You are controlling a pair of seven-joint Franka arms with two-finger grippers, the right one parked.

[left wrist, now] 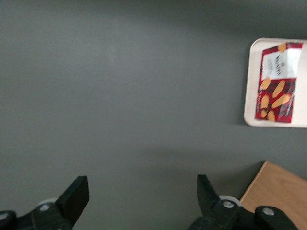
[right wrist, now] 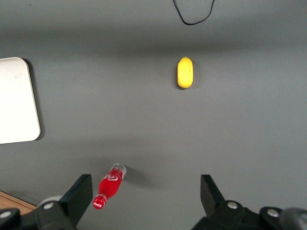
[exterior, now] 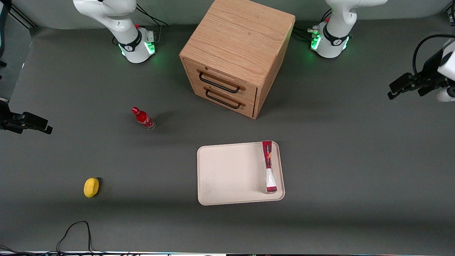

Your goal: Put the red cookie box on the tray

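A yellow lemon [exterior: 91,187] and a small red bottle [exterior: 143,118] sit toward the parked arm's end of the table [exterior: 355,170]. The red cookie box [exterior: 269,166] lies in the tray [exterior: 227,174] along its rim. The tool [exterior: 403,86] hangs spread wide and empty above the table's working-arm end.

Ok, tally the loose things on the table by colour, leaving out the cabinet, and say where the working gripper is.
Red: 2, the red cookie box lying in the tray, and the red bottle.
Yellow: 1, the yellow object.
Cream-white: 1, the tray.
Total: 4.
The gripper is open, up over the working arm's end of the table, holding nothing.
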